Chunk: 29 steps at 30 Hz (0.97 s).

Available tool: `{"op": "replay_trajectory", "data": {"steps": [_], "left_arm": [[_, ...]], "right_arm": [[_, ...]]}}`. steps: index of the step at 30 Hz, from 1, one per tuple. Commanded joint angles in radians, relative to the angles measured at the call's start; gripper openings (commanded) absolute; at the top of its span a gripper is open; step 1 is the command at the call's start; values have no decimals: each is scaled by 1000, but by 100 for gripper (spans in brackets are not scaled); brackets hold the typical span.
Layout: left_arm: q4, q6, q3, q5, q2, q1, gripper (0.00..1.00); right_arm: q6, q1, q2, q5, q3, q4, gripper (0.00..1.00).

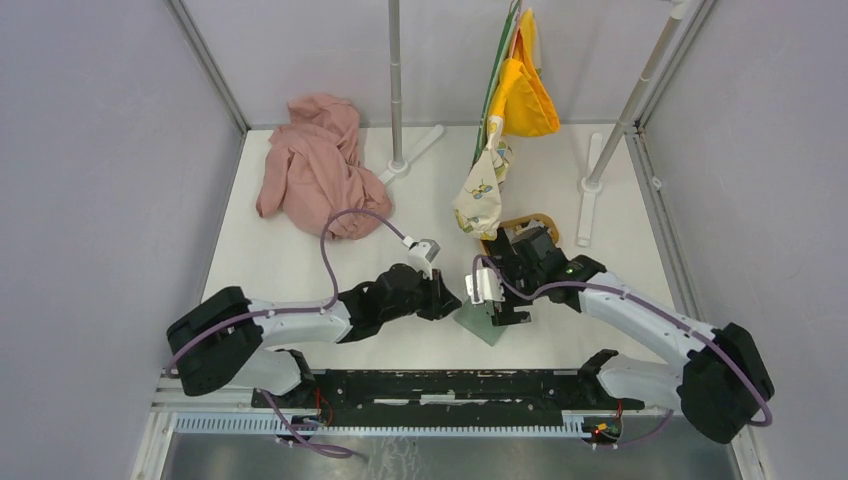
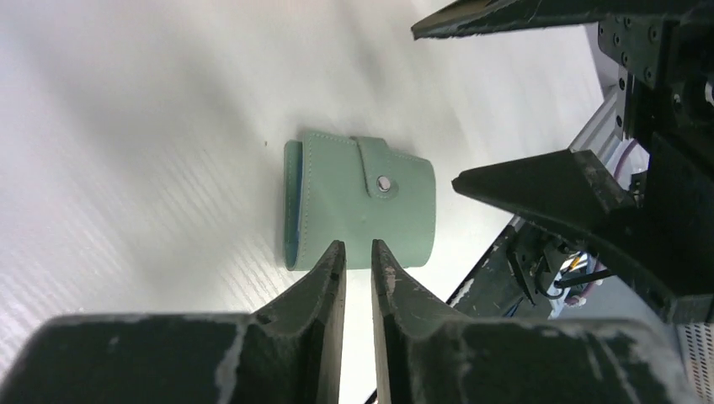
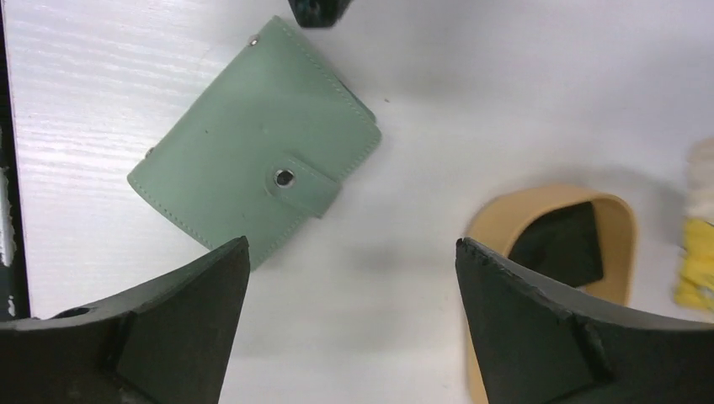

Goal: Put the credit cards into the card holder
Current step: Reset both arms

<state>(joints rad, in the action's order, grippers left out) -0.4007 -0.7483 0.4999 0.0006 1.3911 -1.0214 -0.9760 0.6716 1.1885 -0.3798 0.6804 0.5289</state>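
Card holder (image 3: 253,168) lies snapped shut near the table's (image 3: 471,84) near edge — left end effector (image 2: 358,257) barely parted, right end effector (image 3: 352,244) spread wide, both empty — so prying it open could skid it off.

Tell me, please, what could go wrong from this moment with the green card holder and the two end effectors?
The card holder lies closed with its snap flap down, so no card can likely enter until it is opened.
The left end effector and the open right end effector both hang close over it and might collide.
It lies loose on the smooth table; a push may slide it.
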Motion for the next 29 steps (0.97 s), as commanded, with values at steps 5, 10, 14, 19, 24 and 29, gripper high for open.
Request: {"op": "replay_trajectory", "data": {"steps": [5,10,14,19,24,29], "left_arm": [[112,143,-24,-99,-280,0,34],[238,229,6,-204,-495,1,76],[388,276,108,-299,-620,0,99],[596,320,294,-338,-686,0,100],[693,342,396,-347,-716,0,100],[726,357,435,-350,-737,0,100]], "right_arm": [[198,-208,-238,83,52,-133,98],[496,-271,-454,441,0,-372,98],[481,-270,-487,339,103,-254,98],[662,-270,-510,373,203,-220,98],[724,-271,-530,432,251,-201,98],[724,-286,-532,450,259,-193,98]]}}
